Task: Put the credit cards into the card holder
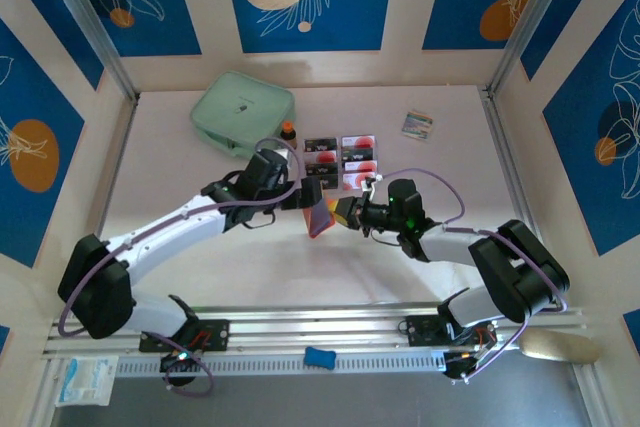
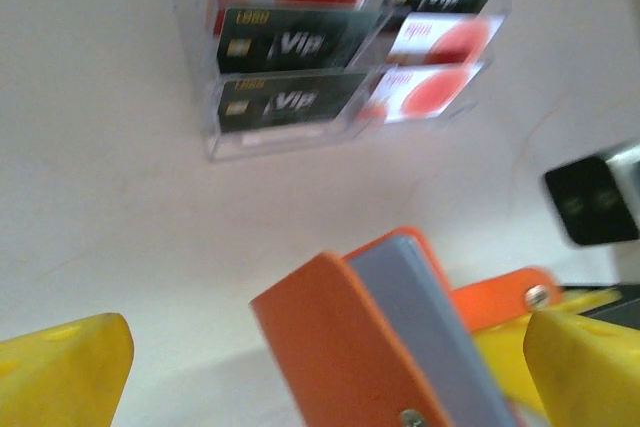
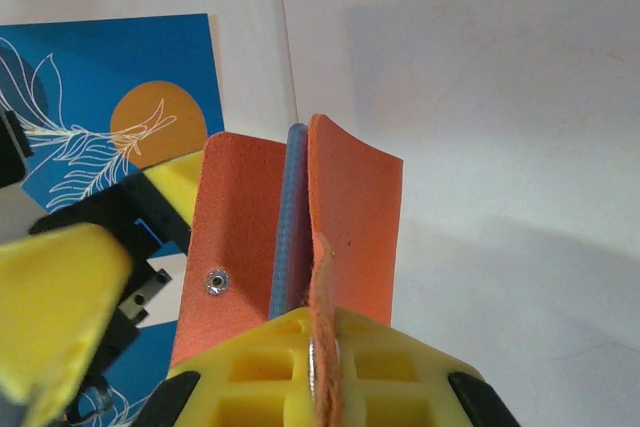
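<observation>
Left fingers spread wide; right fingers clamp one card holder; eight credit cards nearby.

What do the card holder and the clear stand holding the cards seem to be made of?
The card holder looks like leather or faux leather, matte orange: its flaps bend softly, one edge looks fuzzy, and it carries a metal snap. The stand seems to be hard clear plastic, perhaps acrylic: glossy and see-through, with sharp straight edges.
</observation>
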Robot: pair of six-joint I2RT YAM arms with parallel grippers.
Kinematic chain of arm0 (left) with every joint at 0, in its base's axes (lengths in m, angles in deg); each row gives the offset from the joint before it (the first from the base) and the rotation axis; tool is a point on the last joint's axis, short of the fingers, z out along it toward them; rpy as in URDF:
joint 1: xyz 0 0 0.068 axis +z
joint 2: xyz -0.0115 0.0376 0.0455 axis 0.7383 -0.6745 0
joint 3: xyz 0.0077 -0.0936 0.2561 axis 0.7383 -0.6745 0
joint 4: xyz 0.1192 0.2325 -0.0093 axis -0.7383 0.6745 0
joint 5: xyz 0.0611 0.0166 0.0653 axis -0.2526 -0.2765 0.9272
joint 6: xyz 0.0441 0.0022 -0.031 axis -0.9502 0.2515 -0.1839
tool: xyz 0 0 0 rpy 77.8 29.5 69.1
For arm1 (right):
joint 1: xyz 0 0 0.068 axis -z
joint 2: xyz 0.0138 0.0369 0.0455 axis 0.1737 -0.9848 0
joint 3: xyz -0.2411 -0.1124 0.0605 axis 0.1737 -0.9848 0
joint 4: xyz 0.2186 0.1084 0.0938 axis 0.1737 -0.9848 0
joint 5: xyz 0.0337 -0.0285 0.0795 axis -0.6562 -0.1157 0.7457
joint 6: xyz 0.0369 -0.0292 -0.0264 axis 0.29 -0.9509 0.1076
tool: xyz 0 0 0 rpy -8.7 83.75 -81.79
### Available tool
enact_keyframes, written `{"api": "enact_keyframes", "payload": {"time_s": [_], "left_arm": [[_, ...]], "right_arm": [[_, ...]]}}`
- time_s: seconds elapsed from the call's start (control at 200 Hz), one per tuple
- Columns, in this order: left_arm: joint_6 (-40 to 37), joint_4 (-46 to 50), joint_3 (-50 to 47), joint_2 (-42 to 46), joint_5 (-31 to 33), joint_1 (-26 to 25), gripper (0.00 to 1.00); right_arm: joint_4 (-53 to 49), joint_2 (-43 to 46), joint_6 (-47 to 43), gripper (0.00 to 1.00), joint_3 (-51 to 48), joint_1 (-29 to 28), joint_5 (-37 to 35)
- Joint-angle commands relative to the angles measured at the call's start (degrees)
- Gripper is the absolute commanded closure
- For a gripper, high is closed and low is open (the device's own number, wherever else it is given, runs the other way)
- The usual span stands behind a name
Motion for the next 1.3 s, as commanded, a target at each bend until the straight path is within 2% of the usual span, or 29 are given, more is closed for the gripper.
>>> {"api": "enact_keyframes", "payload": {"time_s": [0.0,0.27,0.83,1.11,1.21,1.295], "left_arm": [[-3.81,4.97,2.71,-1.17,3.46,-1.48,0.0],[-5.95,11.36,1.32,-2.96,10.61,-4.39,0.0],[-6.98,15.89,-4.62,-10.66,21.39,-7.51,0.0],[-7.89,15.89,-5.5,-12.96,25.98,-7.51,0.0],[-9.24,16.42,-4.45,-14.28,27.94,-7.51,0.0],[-10.49,16.77,-3.4,-15.25,29.15,-7.51,0.0]], "right_arm": [[0.35,-0.17,-1.11,1.0,-0.6,-0.43,-0.61],[1.9,-2.82,-1.5,1.0,-1.28,-1.23,-2.5],[4.49,-8.36,-4.26,1.0,-5.56,-11.04,-23.28],[-2.36,-6.11,-5.01,1.0,-5.24,-13.33,-27.77],[-4.67,-4.67,-5.81,0.8,-5.21,-13.22,-27.77],[-7.89,-2.18,-6.9,0.68,-5.03,-13.24,-28.03]]}}
